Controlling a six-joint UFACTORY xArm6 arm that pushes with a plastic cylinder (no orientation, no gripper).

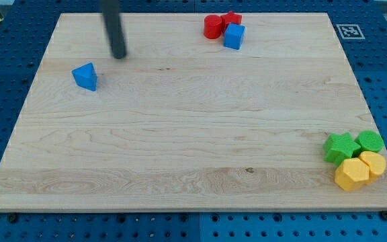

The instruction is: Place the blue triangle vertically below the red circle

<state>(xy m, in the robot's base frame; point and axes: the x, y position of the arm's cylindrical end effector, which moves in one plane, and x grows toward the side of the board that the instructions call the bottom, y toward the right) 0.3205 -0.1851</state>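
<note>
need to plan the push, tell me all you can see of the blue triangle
The blue triangle is a small solid block, matte bright blue, plastic-looking, with a lighter top face and darker sides. It lies flat on the wooden board near the view's upper left, standing alone with nothing touching it. My tip is close by, up and to the view's right of it, with a gap between. The red circle sits far off toward the view's top, right of centre, beside a blue cube.
</note>
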